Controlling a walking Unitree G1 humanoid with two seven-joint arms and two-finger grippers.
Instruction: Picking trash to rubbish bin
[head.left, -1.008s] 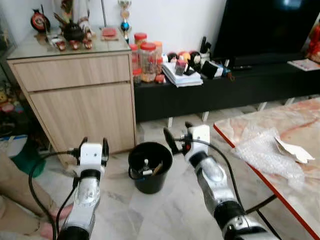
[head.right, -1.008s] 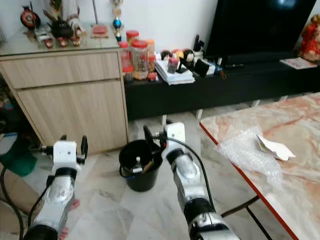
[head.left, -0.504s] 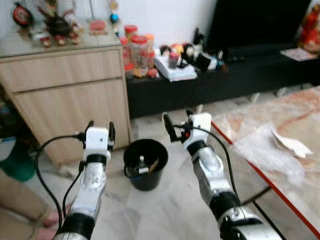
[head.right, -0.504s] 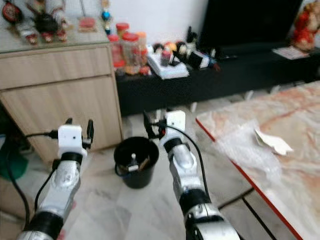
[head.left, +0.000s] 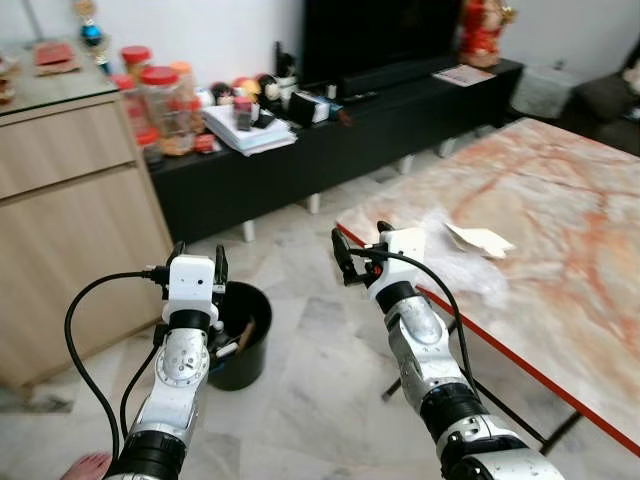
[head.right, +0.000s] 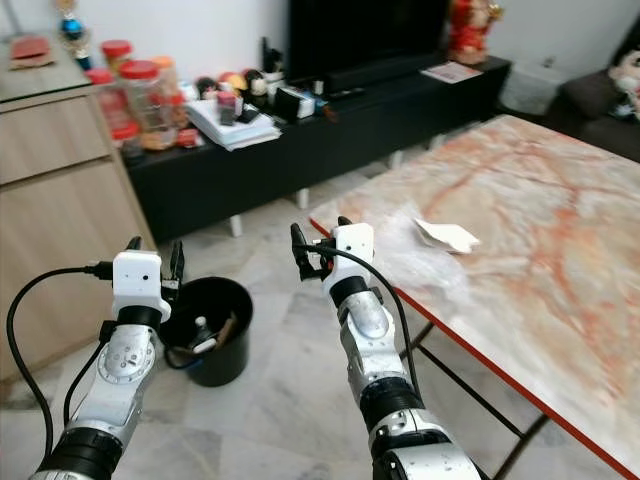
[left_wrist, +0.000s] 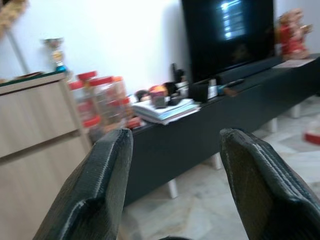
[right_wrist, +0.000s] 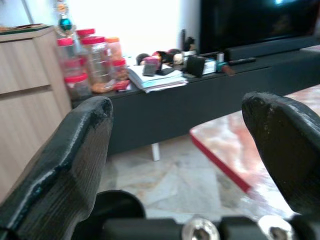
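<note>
A black rubbish bin (head.left: 250, 350) stands on the floor with a bottle and bits of trash inside. My left gripper (head.left: 198, 260) is held well above it and to its left, open and empty. Also open and empty, my right gripper (head.left: 360, 245) is raised at the near corner of the marble table (head.left: 560, 210). A crumpled white paper (head.left: 480, 238) lies on that table, beyond a sheet of clear plastic wrap (head.left: 458, 272) near the red edge. In the right wrist view the table's corner (right_wrist: 222, 162) and the bin's rim (right_wrist: 117, 200) lie between the fingers.
A black TV console (head.left: 330, 125) with jars (head.left: 160, 95), books and a television runs along the far wall. A wooden cabinet (head.left: 70, 200) stands at the left. A person's foot (head.left: 85, 466) rests on the floor at the bottom left.
The camera has swung to the right: cabinet and bin slid leftward in view and more of the table shows. Both grippers stay open and empty, held up as before.
</note>
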